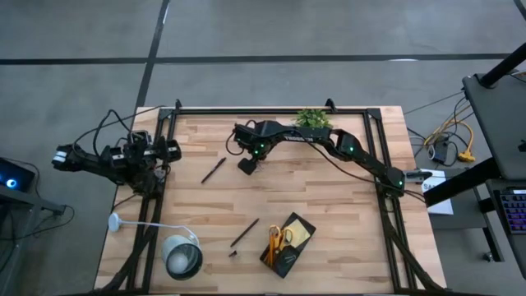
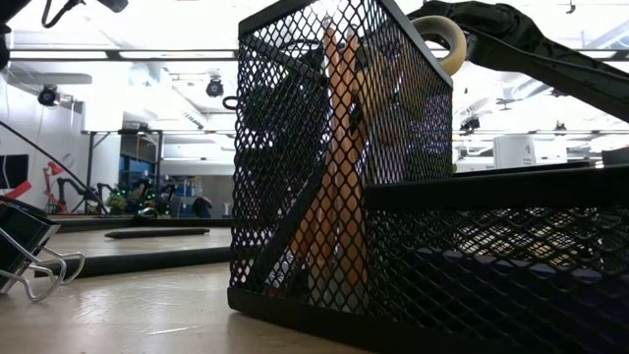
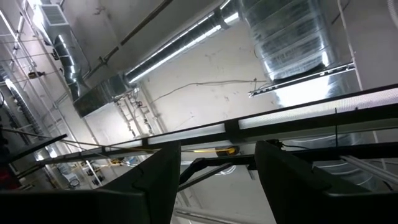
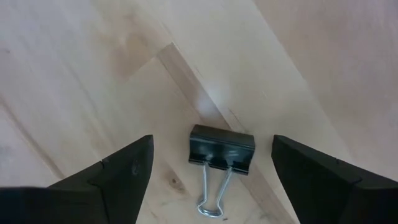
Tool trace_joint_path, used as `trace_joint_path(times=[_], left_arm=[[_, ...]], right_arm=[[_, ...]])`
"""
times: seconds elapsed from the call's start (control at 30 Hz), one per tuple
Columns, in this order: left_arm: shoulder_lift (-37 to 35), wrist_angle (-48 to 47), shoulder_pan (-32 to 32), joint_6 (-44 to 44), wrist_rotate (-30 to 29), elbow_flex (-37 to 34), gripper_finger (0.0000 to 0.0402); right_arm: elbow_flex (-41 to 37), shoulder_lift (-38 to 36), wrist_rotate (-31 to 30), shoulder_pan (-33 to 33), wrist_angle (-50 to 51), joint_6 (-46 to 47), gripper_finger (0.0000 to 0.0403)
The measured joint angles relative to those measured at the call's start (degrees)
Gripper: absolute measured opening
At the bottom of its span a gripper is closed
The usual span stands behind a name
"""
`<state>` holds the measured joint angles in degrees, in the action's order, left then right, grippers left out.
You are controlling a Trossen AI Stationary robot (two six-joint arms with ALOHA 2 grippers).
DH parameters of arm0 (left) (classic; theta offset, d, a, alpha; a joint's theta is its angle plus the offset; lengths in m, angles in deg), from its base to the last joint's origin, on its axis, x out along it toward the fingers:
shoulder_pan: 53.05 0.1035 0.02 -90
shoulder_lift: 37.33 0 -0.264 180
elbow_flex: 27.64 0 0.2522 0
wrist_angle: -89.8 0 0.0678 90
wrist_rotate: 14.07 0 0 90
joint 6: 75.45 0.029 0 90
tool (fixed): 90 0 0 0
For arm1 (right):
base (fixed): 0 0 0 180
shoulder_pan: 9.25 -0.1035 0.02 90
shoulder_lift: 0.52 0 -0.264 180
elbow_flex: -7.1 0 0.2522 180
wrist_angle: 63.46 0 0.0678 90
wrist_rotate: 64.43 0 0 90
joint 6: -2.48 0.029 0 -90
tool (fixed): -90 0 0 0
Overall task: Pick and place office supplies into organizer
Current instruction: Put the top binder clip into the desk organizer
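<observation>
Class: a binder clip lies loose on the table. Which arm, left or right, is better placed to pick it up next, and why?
Right. Its end effector hangs open directly over the binder clip, fingers either side of it. The left end effector is parked high above the table's left side, pointing up at the ceiling.

Wooden table [image 1: 329, 197], filling the centre of the high view, is showing pale blond planks with faint grain. Black mesh organizer [image 1: 288, 243], lower centre, is displaying a diamond-lattice pattern in the low view. Inside it, scissors [image 1: 276, 240] are showing orange-yellow handles beside a yellow sticky-note pad [image 1: 301, 235]. Binder clip [image 4: 221, 149], centre of the right wrist view, is presenting a black body with silver wire handles. Two pens [image 1: 213, 170], left of centre, are appearing black. Potted plant [image 1: 311, 118], upper centre, is showing green. Lamp [image 1: 182, 256], lower left, is appearing silver-white. Both arms are appearing dark, the right carrying green lights.
</observation>
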<state>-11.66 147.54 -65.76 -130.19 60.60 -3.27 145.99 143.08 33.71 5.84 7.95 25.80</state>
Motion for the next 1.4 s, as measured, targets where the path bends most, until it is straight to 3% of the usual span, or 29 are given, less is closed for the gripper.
trace_joint_path(times=[0.27, 0.87, 1.4], left_arm=[[0.02, 0.00, 0.00, 0.15, 0.00, 0.00, 0.0191], [-1.58, 0.00, 0.00, 0.09, -0.85, 0.00, 0.0191], [-1.92, 0.00, 0.00, 0.09, -0.96, 0.00, 0.0191]], right_arm=[[-2.43, -0.41, -0.38, -0.10, -0.72, -1.14, 0.0298], [-3.77, -0.32, -7.00, -1.23, -2.95, -3.40, 0.0207], [1.55, -0.38, -4.51, -1.09, -1.58, 0.71, 0.0154]])
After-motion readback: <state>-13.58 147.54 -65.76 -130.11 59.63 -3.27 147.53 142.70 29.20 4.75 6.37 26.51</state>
